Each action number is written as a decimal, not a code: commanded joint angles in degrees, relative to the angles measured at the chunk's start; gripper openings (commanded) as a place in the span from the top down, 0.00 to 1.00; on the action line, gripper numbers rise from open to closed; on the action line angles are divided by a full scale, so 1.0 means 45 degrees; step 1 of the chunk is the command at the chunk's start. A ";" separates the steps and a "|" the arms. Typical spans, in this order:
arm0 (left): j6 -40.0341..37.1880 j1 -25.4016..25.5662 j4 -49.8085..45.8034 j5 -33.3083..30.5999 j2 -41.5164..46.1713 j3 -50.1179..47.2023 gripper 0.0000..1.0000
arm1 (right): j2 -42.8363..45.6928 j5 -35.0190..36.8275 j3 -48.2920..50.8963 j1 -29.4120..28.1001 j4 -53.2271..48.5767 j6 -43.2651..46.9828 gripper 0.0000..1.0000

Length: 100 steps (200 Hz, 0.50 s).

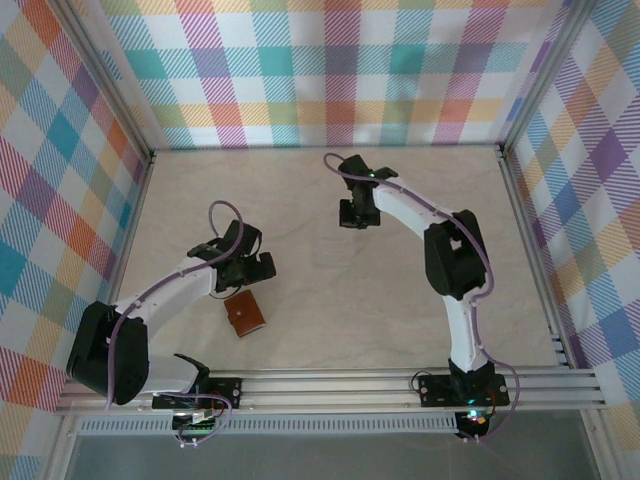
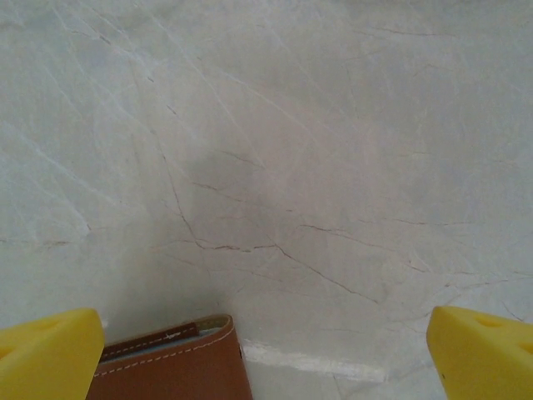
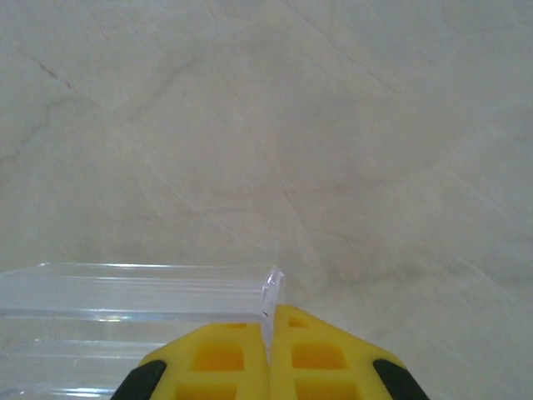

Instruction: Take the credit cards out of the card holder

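The card holder (image 1: 244, 315), a small brown leather wallet, lies closed on the table near the front left. In the left wrist view its stitched corner (image 2: 171, 367) shows at the bottom edge, with a thin grey-blue strip at its lip. The credit cards are hidden. My left gripper (image 1: 243, 268) hangs just beyond the wallet's far edge, and its yellow fingers (image 2: 50, 350) stand wide apart with nothing between them. My right gripper (image 1: 357, 214) is over the far middle of the table. It (image 3: 269, 333) is shut on the thin upright edge of a clear plastic container (image 3: 125, 300).
The tabletop (image 1: 330, 300) is pale and marbled, walled on three sides by checked cloth panels (image 1: 330, 70). An aluminium rail (image 1: 350, 385) carrying both arm bases runs along the front edge.
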<state>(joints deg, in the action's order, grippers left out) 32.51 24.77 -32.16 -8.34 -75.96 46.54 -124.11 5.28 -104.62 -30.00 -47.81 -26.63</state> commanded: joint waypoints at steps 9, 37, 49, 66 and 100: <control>0.0351 0.0022 -0.0864 0.0230 0.0295 -0.0167 0.03 | -0.1217 0.0479 -0.2117 -0.0128 -0.1703 -0.0047 0.95; 0.0365 0.0022 -0.1198 0.0427 0.0281 -0.0163 0.04 | -0.2122 0.1193 -0.3441 -0.0281 -0.2696 0.0059 0.94; 0.0430 0.0019 -0.1388 0.0389 0.0260 -0.0133 0.04 | -0.2205 0.1321 -0.3558 -0.0340 -0.2734 -0.0008 0.94; 0.0470 0.0022 -0.1660 0.0300 0.0107 -0.0060 0.04 | -0.2282 0.1386 -0.3588 -0.0365 -0.2715 -0.0107 0.92; 0.0640 0.0022 -0.2336 0.0090 -0.0236 0.0164 0.04 | -0.2235 0.1347 -0.3627 -0.0365 -0.2660 -0.0175 0.82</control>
<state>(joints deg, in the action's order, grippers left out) 33.91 24.77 -38.28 -7.11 -75.90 46.35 -133.36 9.96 -119.37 -31.22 -57.28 -26.70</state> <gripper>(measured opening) 0.961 0.153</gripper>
